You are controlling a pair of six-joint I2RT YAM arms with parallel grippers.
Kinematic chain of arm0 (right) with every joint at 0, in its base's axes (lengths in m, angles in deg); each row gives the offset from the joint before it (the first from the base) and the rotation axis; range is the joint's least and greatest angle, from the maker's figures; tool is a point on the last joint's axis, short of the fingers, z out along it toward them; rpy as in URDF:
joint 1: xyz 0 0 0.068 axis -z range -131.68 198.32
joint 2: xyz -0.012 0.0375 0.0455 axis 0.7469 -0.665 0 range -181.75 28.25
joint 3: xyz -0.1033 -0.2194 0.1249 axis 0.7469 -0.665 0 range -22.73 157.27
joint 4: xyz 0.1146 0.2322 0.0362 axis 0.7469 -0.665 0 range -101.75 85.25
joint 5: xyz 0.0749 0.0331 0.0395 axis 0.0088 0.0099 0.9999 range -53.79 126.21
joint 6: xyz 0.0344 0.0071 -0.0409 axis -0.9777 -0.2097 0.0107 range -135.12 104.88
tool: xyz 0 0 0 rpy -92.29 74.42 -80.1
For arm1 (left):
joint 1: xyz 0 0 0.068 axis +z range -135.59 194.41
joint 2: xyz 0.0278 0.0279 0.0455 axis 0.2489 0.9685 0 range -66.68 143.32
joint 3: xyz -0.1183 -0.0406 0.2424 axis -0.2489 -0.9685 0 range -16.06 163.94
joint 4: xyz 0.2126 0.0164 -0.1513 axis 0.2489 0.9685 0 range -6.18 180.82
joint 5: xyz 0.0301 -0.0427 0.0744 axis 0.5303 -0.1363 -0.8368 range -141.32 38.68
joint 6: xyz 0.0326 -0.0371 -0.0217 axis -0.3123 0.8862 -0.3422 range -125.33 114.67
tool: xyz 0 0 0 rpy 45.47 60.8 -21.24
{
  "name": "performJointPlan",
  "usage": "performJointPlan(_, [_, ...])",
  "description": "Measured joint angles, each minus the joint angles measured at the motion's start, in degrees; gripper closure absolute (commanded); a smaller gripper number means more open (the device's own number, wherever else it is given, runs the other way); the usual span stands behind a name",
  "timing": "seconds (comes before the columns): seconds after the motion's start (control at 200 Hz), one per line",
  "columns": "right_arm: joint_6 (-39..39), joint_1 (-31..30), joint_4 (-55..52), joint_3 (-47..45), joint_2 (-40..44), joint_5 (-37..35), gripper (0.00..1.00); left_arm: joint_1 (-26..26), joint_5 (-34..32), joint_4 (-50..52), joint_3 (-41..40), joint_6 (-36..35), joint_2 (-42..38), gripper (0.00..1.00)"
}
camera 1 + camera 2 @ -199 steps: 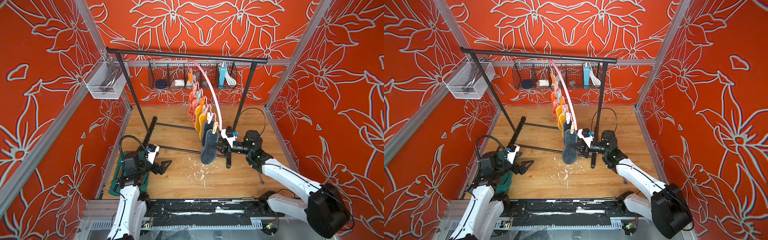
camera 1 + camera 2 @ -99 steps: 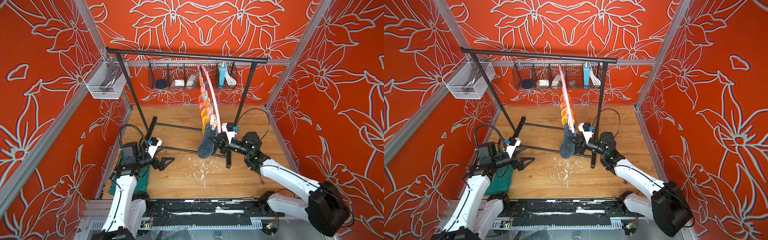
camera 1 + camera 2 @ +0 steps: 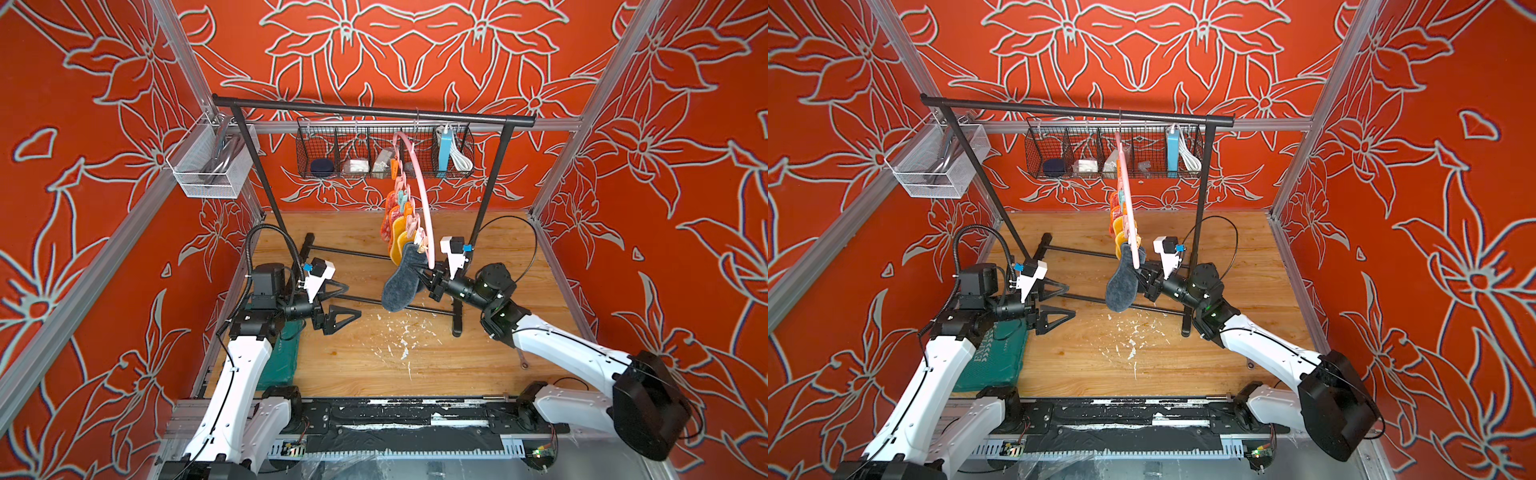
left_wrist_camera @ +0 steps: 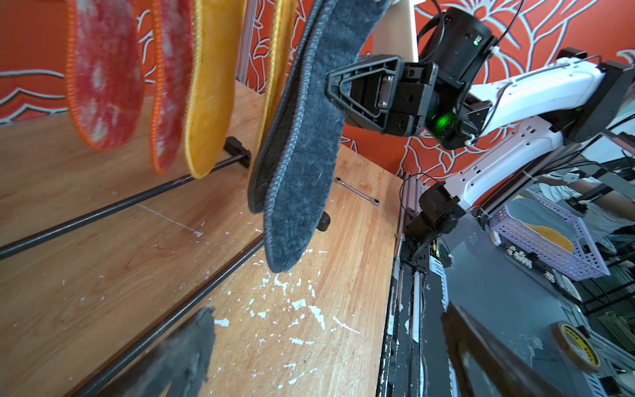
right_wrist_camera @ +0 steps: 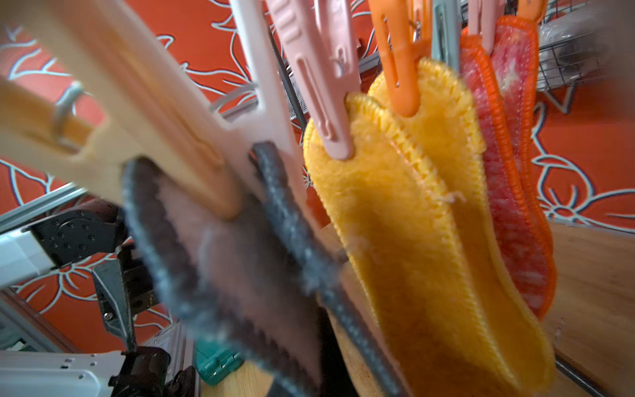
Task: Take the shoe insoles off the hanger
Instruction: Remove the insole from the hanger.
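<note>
We find both top views bright and evenly lit, sharp from the wooden floor (image 3: 415, 365) to the walls (image 3: 62, 104). Shadows are soft and faint, and we cannot fix a single light source. The frame rails (image 3: 104, 257) splay toward the corners, where colour fringing edges the wall pattern.

In the left wrist view the grey insoles (image 4: 302, 154) are crisp. The fingers (image 4: 185, 354) of the left gripper (image 4: 328, 306) are dark and unfocused, and the white arm (image 4: 536, 82) is nearly washed out.

The right wrist view is poorest: grey insoles and nearest clothespin (image 5: 154, 113) are smeared, while the yellow insoles (image 5: 412, 223) are fairly sharp.
</note>
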Motion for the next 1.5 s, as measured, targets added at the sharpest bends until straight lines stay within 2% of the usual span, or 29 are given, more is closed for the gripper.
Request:
performJointPlan(0.275, [-4.74, -3.43, 4.31, 1.03, -4.07, -2.43, 1.00, -4.46, 0.17, 0.81, -0.24, -0.15, 1.55, 0.08])
performJointPlan(0.56, [-6.29, -6.47, 6.40, 1.18, -4.39, -2.95, 1.00, -10.75, -4.07, 1.75, -1.03, -3.54, 3.45, 0.09])
performJointPlan(0.826, [-7.02, -7.91, 7.74, 1.16, -4.35, -2.95, 1.00, -13.00, -5.57, 1.73, -1.03, -4.96, 5.22, 0.15])
performJointPlan(1.111, [-6.69, -8.63, 8.07, 0.70, -2.14, -2.23, 1.00, -14.10, -6.60, 2.01, -1.22, -7.48, 5.01, 0.14])
performJointPlan(1.166, [-6.12, -8.66, 7.19, 0.48, -1.03, -2.08, 1.00, -14.10, -7.06, 2.73, -1.16, -8.57, 4.68, 0.16])
performJointPlan(1.261, [-4.09, -8.74, 4.57, 0.07, 1.49, -2.01, 1.00, -14.12, -7.98, 7.48, 0.83, -12.94, 4.46, 0.26])
performJointPlan(1.381, [-1.53, -8.83, 1.16, -0.44, 4.52, -2.01, 1.00, -14.10, -9.68, 14.45, 7.21, -19.74, 4.22, 0.24])
performJointPlan(1.501, [0.15, -8.85, -0.76, -0.92, 6.23, -1.20, 1.00, -14.12, -11.21, 17.22, 12.09, -22.95, 3.82, 0.19])
